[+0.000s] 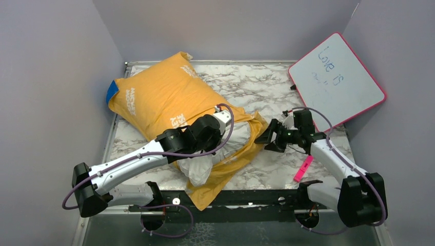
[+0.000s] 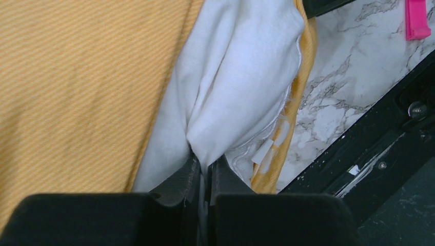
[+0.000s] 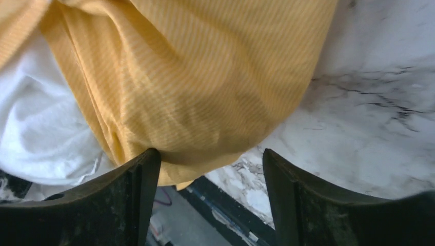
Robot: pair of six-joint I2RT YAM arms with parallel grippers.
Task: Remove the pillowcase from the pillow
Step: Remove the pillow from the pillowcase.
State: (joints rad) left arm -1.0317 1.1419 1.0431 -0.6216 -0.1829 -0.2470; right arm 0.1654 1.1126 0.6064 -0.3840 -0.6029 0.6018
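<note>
Left gripper (image 2: 205, 163) clenched on white pillow cloth, right gripper (image 3: 211, 159) let go, jaws wide!
The big orange-yellow fabric pillowcase (image 1: 159, 97), white-lettered, sprawls from the far-left corner of the marble desk (image 1: 267, 84) toward its near edge. There the plump white stuffed pillow (image 1: 201, 168) bulges out of the open end. The right jaws gape just at the orange hem. A pink-edged whiteboard (image 1: 336, 79) leans at the far-right corner, and a small pink stick (image 1: 303, 168) lies by the right arm.
</note>
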